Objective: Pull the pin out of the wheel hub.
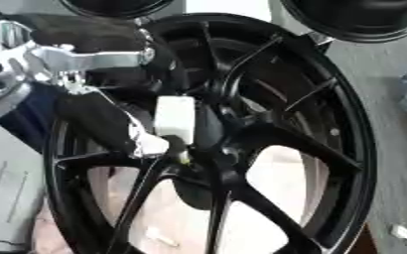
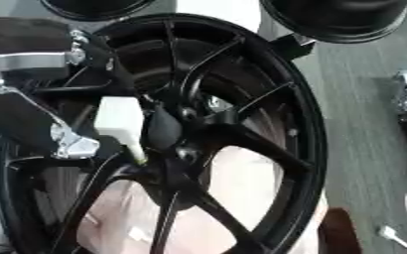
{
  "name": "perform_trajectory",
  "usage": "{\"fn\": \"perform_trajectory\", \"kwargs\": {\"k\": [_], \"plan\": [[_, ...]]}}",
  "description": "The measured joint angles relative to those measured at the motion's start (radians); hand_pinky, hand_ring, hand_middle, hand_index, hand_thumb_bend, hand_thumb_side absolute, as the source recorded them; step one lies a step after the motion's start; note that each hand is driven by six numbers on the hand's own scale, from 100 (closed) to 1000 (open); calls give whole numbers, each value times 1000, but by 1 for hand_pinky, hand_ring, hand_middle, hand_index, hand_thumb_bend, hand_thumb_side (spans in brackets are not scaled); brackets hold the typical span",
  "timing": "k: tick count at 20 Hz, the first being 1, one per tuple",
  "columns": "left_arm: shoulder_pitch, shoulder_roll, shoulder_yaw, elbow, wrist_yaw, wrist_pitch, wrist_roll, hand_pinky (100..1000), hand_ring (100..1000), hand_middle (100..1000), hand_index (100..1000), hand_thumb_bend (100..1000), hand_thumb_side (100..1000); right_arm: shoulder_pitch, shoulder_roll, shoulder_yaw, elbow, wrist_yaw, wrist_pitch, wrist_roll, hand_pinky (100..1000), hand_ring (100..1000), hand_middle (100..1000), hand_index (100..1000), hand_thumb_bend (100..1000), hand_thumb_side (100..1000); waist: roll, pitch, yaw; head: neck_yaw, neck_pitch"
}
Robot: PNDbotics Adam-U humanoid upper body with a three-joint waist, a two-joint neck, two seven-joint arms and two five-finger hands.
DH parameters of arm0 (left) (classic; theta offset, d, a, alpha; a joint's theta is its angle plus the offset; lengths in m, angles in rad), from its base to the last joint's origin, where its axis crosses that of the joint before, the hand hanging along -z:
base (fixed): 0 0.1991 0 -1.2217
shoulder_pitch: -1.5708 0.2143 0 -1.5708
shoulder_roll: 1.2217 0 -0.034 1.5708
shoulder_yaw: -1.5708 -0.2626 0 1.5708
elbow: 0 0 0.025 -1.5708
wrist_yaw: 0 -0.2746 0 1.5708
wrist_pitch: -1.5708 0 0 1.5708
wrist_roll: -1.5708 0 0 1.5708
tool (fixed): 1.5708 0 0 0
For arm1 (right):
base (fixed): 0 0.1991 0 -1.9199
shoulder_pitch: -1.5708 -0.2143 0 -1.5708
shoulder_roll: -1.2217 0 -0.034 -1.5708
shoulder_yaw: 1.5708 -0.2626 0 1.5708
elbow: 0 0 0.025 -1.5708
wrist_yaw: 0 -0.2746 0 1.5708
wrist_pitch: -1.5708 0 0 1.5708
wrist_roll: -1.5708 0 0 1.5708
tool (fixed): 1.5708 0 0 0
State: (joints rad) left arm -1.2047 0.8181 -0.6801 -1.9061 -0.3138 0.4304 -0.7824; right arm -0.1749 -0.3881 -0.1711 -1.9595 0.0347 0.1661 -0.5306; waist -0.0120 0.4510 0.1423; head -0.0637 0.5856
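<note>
Reaching into wheel hub (image 1: 209,149): left hand (image 1: 111,121) at centre, fingers pinching white pin (image 1: 174,119) seated there. Extraction step, I'd judge; next: pull straight outward along its axis. Right hand unseen.

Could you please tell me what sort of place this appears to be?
Probably a garage or wheel workshop: a black spoked wheel fills the view, two more dark round things stand behind it, and the left hand reaches its hub.

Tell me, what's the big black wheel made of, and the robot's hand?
The wheel looks like metal painted glossy black: thin stiff spokes with soft shine. The left hand seems black plastic or coated metal with bare silver metal joints that glint. The white pin it touches looks like matte plastic, though that's uncertain.
</note>
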Motion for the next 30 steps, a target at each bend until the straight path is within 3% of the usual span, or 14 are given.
{"fn": "perform_trajectory", "kwargs": {"k": [8, 13, 20, 21, 30], "plan": [[0, -10, -1, 24, -3, -18, -18, 852, 800, 729, 842, 453, 513, 0, 5, 0, 0, 0, -1, -3, 802, 821, 623, 734, 100, 524, -2, 4, -1, 1, 0], [0, -15, -6, 38, -9, -24, -24, 827, 757, 672, 820, 427, 457, -1, 6, 0, 0, 0, -1, -4, 802, 821, 623, 734, 100, 527, -2, 5, -4, 1, -3], [0, -19, -6, 44, -12, -25, -25, 827, 757, 672, 820, 427, 457, -1, 6, 0, 0, 0, 1, -8, 802, 821, 623, 734, 100, 527, -2, 6, -5, 1, -4], [0, -19, -6, 44, -12, -25, -25, 797, 700, 597, 763, 368, 431, -1, 6, 0, 0, 0, 0, -8, 802, 821, 623, 734, 100, 529, -2, 6, -5, 1, -5], [0, -33, -7, 49, -4, -25, -25, 779, 660, 554, 742, 354, 419, -1, 14, 0, 0, -1, -1, -13, 802, 821, 622, 734, 100, 528, -3, 6, -7, 8, -7]]}}
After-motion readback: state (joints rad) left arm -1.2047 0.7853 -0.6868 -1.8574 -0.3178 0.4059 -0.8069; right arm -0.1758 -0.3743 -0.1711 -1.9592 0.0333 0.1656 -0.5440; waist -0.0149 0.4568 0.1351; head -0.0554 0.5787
